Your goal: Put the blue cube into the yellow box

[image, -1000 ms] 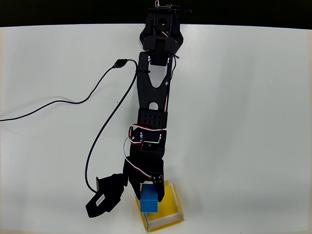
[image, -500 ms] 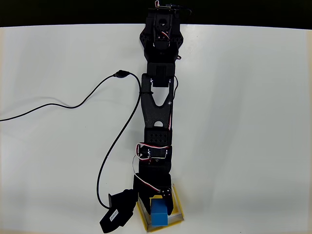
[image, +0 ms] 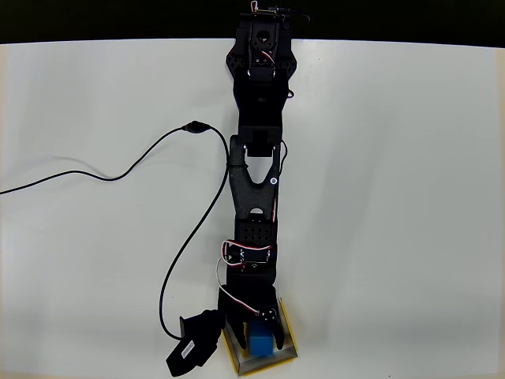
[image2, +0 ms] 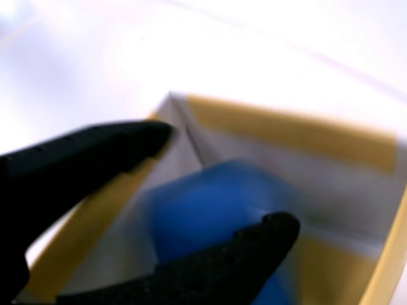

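— From above, where's your tool?

— My tool (image: pixel 254 330) is at the bottom edge of the white table (image: pixel 394 197), right over the yellow box (image: pixel 286 347). My black arm (image: pixel 256 174) stretches straight down the picture to it. The blue cube (image: pixel 261 341) sits between the fingers, inside the box's outline. A black cable (image: pixel 170 260) loops off on the left, and a black camera module (image: pixel 194 352) hangs just left of the box.

— Is the cube resting on the box floor?

— I can't tell from above; my tool covers part of it.

— And the wrist view?

— Blurred. My two black fingers (image2: pixel 82 159) stand apart with the blue cube (image2: pixel 216 210) between them, and the box's (image2: pixel 286 130) yellow flaps and grey walls lie around and behind it. The lower finger overlaps the cube, the upper one seems off it. I'm opening my fingers and have it loose.
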{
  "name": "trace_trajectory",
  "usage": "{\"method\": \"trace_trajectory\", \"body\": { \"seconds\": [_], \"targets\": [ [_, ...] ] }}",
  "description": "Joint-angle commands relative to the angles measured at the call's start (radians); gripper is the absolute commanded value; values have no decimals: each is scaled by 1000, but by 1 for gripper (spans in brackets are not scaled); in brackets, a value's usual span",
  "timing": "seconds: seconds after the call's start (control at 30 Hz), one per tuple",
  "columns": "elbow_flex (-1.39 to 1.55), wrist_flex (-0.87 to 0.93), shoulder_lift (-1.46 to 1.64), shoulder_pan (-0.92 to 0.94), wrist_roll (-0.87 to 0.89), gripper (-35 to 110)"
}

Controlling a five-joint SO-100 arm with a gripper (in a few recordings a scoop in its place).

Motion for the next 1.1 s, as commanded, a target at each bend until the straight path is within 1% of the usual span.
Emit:
{"method": "trace_trajectory", "body": {
  "seconds": [0.0,0.1,0.23,0.43,0.5,0.6,0.8,0.93,1.07],
  "targets": [
    [-89,-63,91,11,-25,44],
    [-67,-66,135,12,-29,45],
    [2,-31,293,9,-35,45],
    [163,121,643,6,11,42],
    [247,179,759,11,41,39],
    [456,209,940,21,60,34],
    [939,133,1273,32,2,23],
    [1146,135,1425,32,-67,17],
    [1344,124,1580,26,-115,15]
  ]
}}
